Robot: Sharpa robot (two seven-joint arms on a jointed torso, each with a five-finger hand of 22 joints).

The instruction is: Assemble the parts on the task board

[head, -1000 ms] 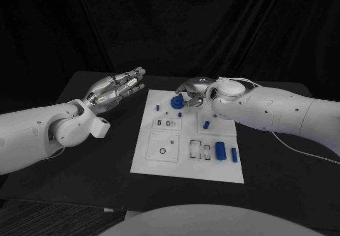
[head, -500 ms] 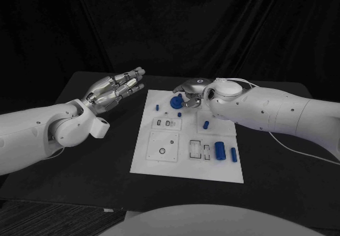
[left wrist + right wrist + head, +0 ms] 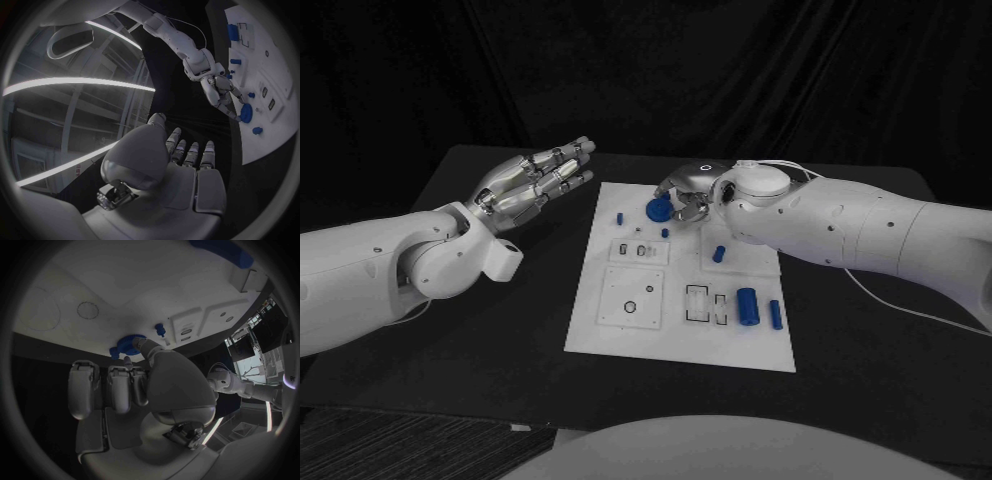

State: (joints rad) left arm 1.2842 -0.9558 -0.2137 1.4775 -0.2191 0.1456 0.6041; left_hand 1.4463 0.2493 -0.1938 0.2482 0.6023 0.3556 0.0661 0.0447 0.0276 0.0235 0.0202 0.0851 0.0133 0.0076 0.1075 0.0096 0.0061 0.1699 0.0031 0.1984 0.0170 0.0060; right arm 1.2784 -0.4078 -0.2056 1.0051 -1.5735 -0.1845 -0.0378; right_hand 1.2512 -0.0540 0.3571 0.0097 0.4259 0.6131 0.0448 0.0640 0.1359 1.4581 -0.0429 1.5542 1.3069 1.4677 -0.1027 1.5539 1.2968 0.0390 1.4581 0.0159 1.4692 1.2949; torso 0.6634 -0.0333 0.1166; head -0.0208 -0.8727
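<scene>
The white task board lies in the middle of the black table. At its far end is a round blue disc, and my right hand touches its edge with its fingertips. The right wrist view shows the disc at the board's edge. In the left wrist view the right hand reaches down to the disc. My left hand hovers left of the board, fingers straight, holding nothing.
Loose on the board are a blue cylinder, a blue bar, a short peg and two tiny pieces. Recessed slots and a square plate with a hole sit near the front. A white cable runs behind the right arm.
My right hand has shifted slightly left, but the blue disc has stayed in place. The left hand has stayed where it was.
</scene>
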